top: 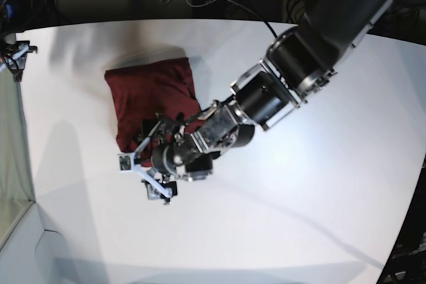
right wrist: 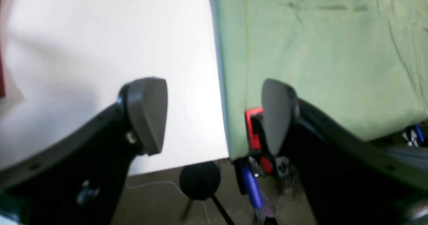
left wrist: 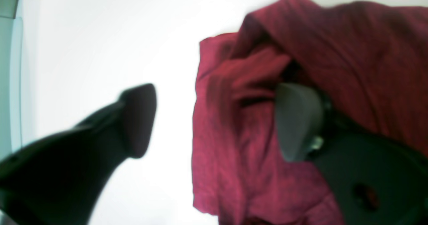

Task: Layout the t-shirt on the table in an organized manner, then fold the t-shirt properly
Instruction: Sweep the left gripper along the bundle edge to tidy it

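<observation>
On the table: t-shirt folded, rumpled; left tool agape, right likewise.

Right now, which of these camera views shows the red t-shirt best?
The base view: from above it shows the t-shirt as a folded bundle on the table, partly hidden by the left arm. The left wrist view shows rumpled cloth close up. The right wrist view catches just a red sliver at its left edge.

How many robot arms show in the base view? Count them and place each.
2. The left arm reaches from the top right down to the t-shirt, its left gripper at the shirt's near edge. The right arm shows in part at the top left edge of that view.
</observation>
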